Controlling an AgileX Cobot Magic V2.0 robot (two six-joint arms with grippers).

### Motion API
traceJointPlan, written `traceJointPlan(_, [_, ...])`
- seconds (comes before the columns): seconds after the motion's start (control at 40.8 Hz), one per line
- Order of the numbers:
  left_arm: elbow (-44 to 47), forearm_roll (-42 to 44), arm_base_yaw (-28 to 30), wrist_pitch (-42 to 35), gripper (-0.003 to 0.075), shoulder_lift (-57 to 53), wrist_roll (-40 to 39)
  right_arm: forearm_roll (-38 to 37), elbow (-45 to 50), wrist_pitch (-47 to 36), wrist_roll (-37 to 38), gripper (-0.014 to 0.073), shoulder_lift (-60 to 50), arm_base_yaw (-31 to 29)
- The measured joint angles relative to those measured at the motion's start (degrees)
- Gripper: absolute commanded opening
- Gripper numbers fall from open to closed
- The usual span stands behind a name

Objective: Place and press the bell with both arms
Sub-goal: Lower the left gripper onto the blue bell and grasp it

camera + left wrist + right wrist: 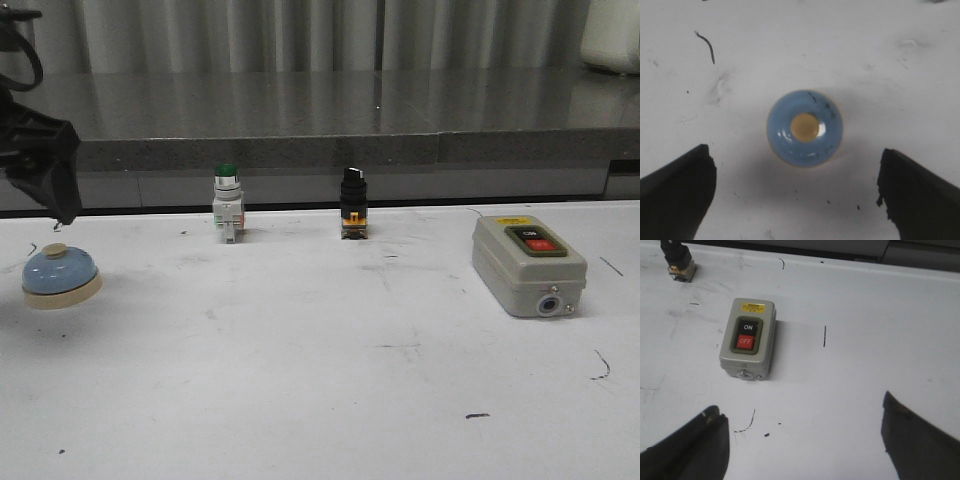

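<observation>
While our left claw [796, 200] hangs wide open over the bell [61, 277], nothing is in its grip, so we have not picked anything up yet. We see the bell sitting on the white tabletop [320, 380], far out at about 9 o'clock in the front view. From the left wrist camera the blue dome [804, 128] and its cream knob [805, 126] sit between the two dark fingers [677, 190], but apart from them.

Our right claw [805, 440] is wide open too and holds nothing. It hangs near the grey switch box [748, 338], which sits at about 3 o'clock in the front view, well apart from the bell.

What could go wrong? The dome is round and smooth, so we think the fingers could slip off it if they close too high. If they come down off to one side, one finger may bump the bell first and push it away, maybe toward the tabletop edge, since it sits so far to the side. Squeezing the knob by mistake could ring it too soon. We also think the right claw could go for the wrong thing, because the switch box is so near it, and the green button [227, 203] and the black knob switch [352, 203] stand at about 12 o'clock
</observation>
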Motion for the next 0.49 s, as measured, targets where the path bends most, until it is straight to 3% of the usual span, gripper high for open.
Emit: traceJointPlan(0.49, [-5.4, -2.3, 0.4, -2.0, 0.0627, 14.0, 0.0, -0.1, 0.0, 0.0, 0.0, 0.0632, 0.0, 0.0])
